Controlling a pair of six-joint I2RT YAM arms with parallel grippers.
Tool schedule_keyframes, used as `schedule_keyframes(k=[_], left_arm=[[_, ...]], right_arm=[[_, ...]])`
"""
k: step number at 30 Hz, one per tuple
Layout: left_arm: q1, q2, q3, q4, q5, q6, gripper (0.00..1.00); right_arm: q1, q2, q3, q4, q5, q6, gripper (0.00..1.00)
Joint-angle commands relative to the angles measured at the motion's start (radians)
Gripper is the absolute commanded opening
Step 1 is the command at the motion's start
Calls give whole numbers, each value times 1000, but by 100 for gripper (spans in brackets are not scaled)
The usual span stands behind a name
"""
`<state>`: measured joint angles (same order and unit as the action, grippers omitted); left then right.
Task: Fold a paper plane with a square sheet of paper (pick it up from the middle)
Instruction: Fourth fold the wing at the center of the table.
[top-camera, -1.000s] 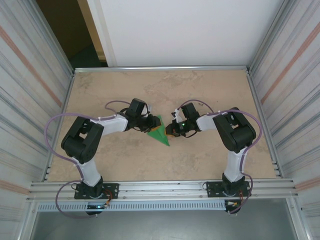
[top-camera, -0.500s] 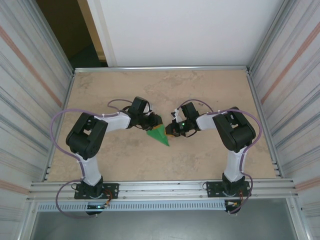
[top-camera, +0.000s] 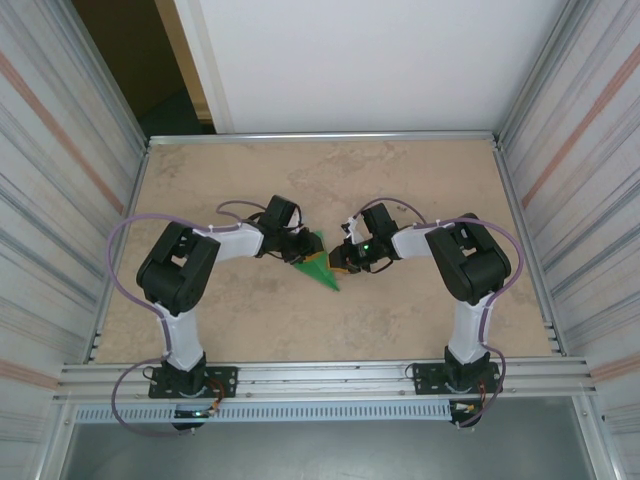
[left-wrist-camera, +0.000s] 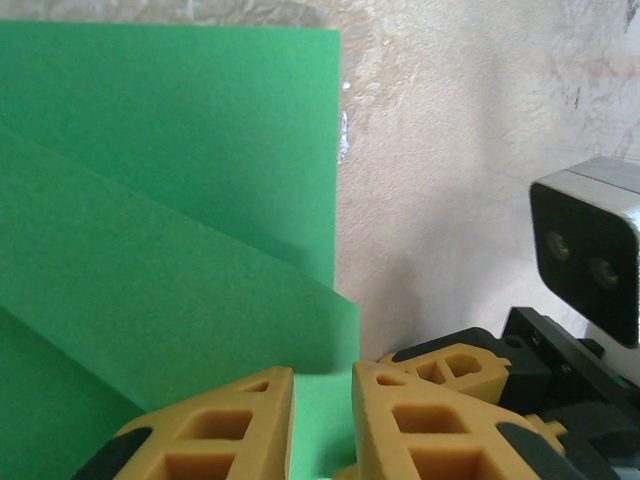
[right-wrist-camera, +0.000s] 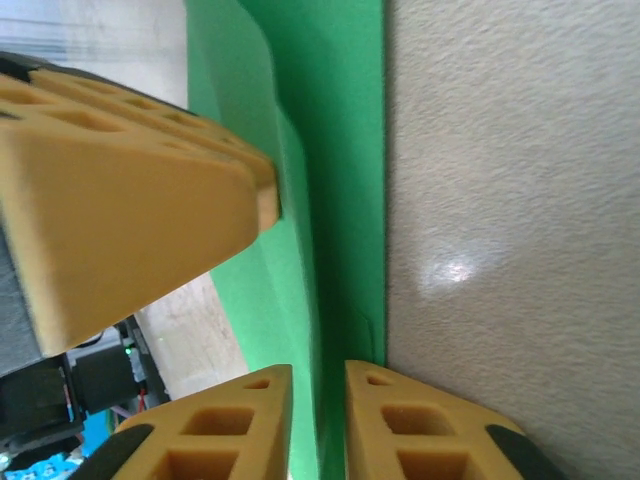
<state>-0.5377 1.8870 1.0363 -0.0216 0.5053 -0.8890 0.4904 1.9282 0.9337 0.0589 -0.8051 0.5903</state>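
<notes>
The folded square sheet of paper (top-camera: 318, 265) lies on the surface (top-camera: 400, 320) between both arms, its point aimed toward the bases. It is flanked by the left end effector (left-wrist-camera: 322, 405) and the right end effector (right-wrist-camera: 318, 400) on opposite sides.

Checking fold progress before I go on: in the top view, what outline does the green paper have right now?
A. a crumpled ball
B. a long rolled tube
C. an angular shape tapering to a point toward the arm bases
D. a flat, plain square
C: in the top view the green paper lies between the left hand and the right hand as a creased shape narrowing to a tip on the near side.
</notes>
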Motion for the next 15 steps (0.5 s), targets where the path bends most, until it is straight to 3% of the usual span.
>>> schedule_keyframes(k=[1, 15], left_arm=[[2, -3, -2, -21, -16, 14, 24], [1, -17, -12, -5, -5, 13, 24]], right_arm=[[11, -15, -5, -38, 47, -39, 25], [13, -133, -84, -128, 12, -56, 25]])
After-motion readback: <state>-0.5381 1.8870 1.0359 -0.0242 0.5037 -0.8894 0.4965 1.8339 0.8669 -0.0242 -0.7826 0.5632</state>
